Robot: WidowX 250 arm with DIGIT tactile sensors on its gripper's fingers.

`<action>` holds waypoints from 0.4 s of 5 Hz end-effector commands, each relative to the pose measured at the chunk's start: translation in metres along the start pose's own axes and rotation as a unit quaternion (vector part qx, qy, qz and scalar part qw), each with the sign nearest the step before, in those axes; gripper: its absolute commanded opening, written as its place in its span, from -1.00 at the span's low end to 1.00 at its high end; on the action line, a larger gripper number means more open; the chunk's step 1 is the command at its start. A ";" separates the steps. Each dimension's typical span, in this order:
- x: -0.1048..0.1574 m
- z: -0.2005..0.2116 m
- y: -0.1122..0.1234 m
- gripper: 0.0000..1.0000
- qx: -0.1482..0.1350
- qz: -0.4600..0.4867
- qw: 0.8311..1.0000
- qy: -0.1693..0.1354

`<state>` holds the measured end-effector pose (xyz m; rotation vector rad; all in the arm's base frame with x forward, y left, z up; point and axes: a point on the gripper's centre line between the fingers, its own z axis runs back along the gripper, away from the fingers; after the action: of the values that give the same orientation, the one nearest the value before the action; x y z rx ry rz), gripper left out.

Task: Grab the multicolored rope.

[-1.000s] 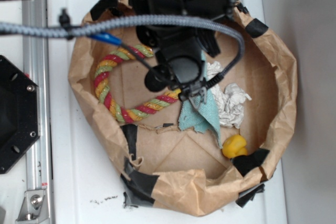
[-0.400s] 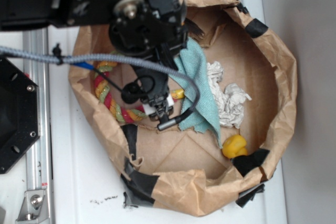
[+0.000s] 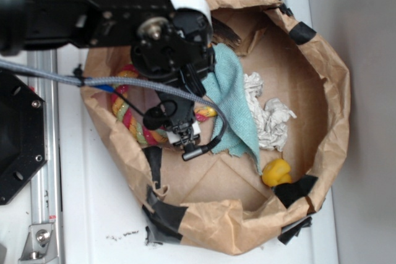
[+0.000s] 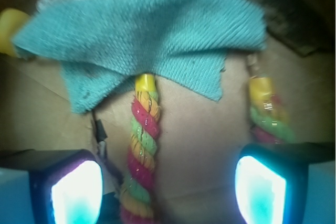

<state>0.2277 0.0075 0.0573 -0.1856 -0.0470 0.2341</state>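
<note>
I see my gripper (image 4: 168, 182) spread wide, 1 multicolored rope (image 4: 140, 150) strand between its fingers, teal cloth (image 4: 147, 30) beyond

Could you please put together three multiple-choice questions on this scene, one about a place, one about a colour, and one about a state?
1. Where does the thick twisted red, yellow and green rope lie?
A. On the white table outside the bag
B. Inside the brown paper bag
C. On top of the black robot arm

2. What colour is the woven cloth next to the rope's ends?
A. Teal
B. Orange
C. Black

3. How do the gripper fingers stand?
A. Shut on the cloth
B. Shut on the yellow toy
C. Open, with one rope strand between them

Answers: 1 B, the exterior view shows the rope within the bag's walls. 2 A, the wrist view shows it teal. 3 C, the wrist view shows both fingers apart with one rope strand in the gap.
</note>
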 end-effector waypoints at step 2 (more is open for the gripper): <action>-0.022 -0.036 -0.002 1.00 0.001 -0.077 0.995 0.061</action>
<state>0.2174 -0.0074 0.0211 -0.1929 0.0724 0.0956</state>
